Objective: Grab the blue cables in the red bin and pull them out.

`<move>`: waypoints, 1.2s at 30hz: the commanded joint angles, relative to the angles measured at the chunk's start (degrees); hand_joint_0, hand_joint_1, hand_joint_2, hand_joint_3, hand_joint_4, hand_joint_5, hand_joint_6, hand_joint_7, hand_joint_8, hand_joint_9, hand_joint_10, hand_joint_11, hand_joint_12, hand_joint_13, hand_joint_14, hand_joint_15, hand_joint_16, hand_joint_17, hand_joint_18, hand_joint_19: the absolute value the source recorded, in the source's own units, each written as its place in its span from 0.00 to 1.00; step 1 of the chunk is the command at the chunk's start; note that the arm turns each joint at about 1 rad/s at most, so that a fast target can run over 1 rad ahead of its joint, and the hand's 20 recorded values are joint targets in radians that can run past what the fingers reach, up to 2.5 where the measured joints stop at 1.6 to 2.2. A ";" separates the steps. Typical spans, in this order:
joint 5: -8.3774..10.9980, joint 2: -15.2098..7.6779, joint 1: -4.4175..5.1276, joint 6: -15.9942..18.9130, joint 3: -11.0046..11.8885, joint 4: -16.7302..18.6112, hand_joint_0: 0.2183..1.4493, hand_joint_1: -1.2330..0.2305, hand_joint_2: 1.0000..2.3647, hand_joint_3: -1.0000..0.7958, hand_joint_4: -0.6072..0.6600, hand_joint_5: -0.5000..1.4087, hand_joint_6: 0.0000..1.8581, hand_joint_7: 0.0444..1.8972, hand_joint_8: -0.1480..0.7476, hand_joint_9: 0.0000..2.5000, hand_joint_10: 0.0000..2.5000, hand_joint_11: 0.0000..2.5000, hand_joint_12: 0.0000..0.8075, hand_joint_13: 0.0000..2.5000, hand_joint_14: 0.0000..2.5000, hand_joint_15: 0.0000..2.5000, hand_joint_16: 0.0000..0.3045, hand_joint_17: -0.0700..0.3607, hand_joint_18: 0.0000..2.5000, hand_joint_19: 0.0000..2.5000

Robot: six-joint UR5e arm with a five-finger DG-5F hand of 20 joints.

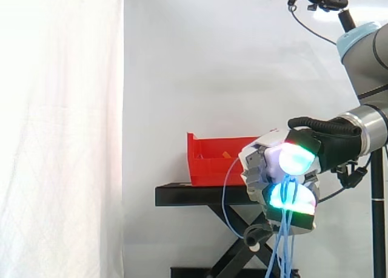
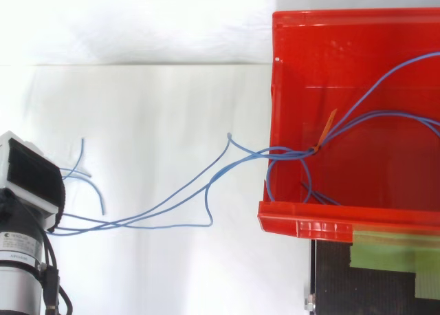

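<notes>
A white curtain [image 1: 60,132] is hung behind the work, and in front of it a black stand [image 1: 182,196] carries the red bin [image 1: 209,162]. The arm [image 1: 370,59] is brought in from 3 o'clock in the side view, with the hand [image 1: 257,169] held off the stand's 3 o'clock end, level with the bin's front lip. The blue cables [image 2: 289,150] are only partly drawn out: seen from above, several strands are left looped on the bin floor at 3 o'clock, gathered near an orange tie [image 2: 326,129], carried over the left wall and stretched slackly toward 8 o'clock, where the hand is met. The cables are judged to be light, thin and limp, with a smooth jacket that may slip through a loose hold; looped strands may catch on the bin wall or on one another. A hold on the bunched strands, rather than on a single one, is judged best. The hand is seen closed on the bundle, the glowing pads [image 1: 294,159] curled together around it, with loose ends hanging toward 6 o'clock. The palm is turned toward the bin and the wrist is kept roughly level.
</notes>
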 commanded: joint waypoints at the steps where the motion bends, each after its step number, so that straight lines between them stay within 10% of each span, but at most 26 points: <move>1: 0.00 0.00 -0.07 0.02 0.00 -0.08 0.49 0.28 0.00 0.00 0.56 0.75 0.09 0.45 0.46 0.47 0.01 0.51 0.39 0.51 0.36 0.61 0.14 0.39 0.40 0.49; 36: -0.79 0.00 -0.16 0.11 1.49 -0.26 0.54 0.17 0.00 0.00 0.58 0.61 0.27 0.34 0.45 0.43 0.01 0.51 0.39 0.50 0.36 0.62 0.15 0.39 0.39 0.49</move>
